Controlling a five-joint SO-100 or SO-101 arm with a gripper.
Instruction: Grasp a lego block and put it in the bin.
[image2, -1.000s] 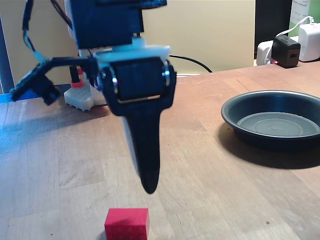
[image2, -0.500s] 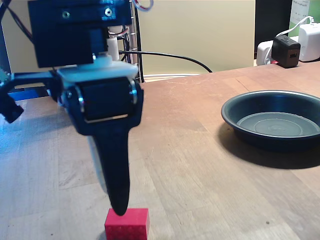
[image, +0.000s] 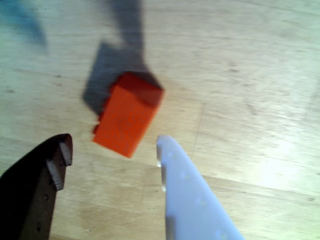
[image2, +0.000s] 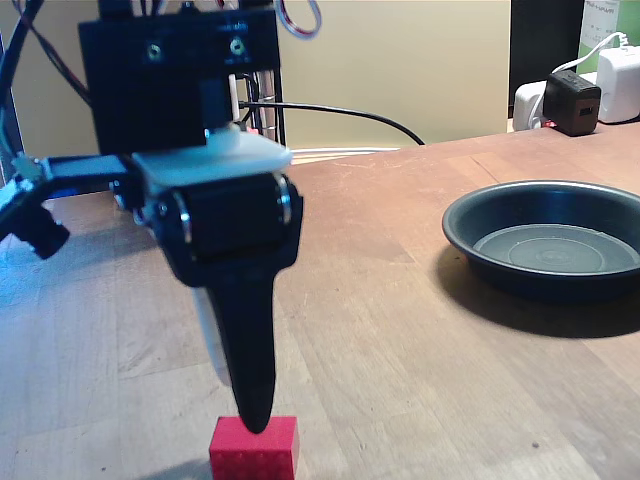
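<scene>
Lego block (image2: 254, 448) sits at the near edge of the table (image2: 400, 330), left of centre in the fixed view, bottom of it cut off by the frame. In the wrist view I see it (image: 128, 114) lying skewed, blurred, studs not readable, with its shadow thrown up-left. Gripper (image: 112, 150) is spread wide: dark finger (image: 55, 160) at the lower left, white finger (image: 175, 170) to the right, block just ahead of the gap, neither finger touching it as far as I can tell. In the fixed view the arm comes down steeply from the upper left, and the dark finger's tip (image2: 254, 415) overlaps the block's top edge; the white finger is mostly hidden behind it, so the opening can't be read there (image2: 245, 405). Bin (image2: 548, 240) sits well apart near the table's right edge, its right side cut off. Cable (image2: 340, 115) and chargers (image2: 590, 90) along the far edge.
</scene>
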